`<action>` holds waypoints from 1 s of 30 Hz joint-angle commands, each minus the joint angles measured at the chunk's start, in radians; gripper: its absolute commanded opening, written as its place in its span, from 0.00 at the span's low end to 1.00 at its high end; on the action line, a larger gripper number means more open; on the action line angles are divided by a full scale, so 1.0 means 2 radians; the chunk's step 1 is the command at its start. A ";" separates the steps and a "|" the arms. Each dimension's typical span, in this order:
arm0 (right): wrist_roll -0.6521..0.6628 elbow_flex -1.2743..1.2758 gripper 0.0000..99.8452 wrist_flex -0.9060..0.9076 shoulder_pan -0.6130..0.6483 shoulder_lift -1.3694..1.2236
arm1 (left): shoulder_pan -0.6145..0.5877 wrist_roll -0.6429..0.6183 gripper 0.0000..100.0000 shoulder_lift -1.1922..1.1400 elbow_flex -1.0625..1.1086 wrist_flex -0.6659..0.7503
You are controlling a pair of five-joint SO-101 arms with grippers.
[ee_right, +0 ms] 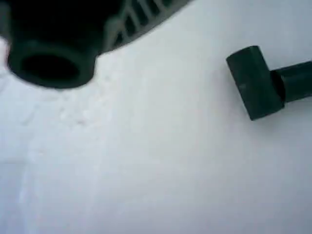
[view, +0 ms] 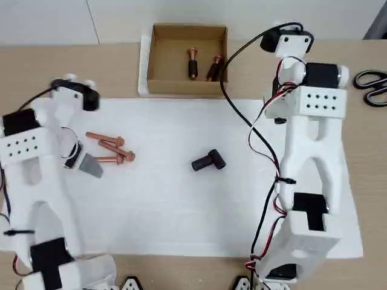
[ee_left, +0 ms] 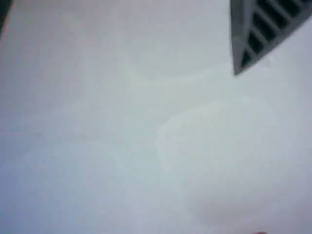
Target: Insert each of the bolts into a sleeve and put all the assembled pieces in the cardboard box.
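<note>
Sleeve ready
My right hand (ee_right: 63, 29) clamps a sleeve (ee_right: 51, 68) for bolting; left hand (view: 84, 163) state: cannot tell.

Two blocky arms of white printed plastic, the left arm (view: 36, 181) and the right arm (view: 311, 157). Black servo motors (view: 308, 214) sit in the joints, and a panel on each arm carries two rows of small dark holes (view: 320, 101). Red, white and black cables (view: 270, 154) climb the right arm, cinched by a black tie (view: 284, 180). Black cameras (view: 275, 41) cap both wrists.
</note>
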State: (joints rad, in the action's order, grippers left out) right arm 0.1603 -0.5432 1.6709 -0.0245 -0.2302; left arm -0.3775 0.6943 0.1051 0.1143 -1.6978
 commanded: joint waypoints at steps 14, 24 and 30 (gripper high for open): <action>0.002 0.001 0.00 0.006 -0.006 0.036 | 0.091 0.155 0.16 -0.132 -0.023 0.211; 0.002 0.001 0.00 0.005 -0.004 0.034 | 0.093 0.157 0.14 -0.159 -0.021 0.217; 0.002 0.001 0.00 0.003 -0.003 0.034 | 0.093 0.213 0.14 -0.150 -0.021 0.164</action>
State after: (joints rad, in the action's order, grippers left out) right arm 0.1603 -0.5386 1.6709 -0.0245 -0.2256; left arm -0.2010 1.0902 -0.2217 0.1128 -1.3387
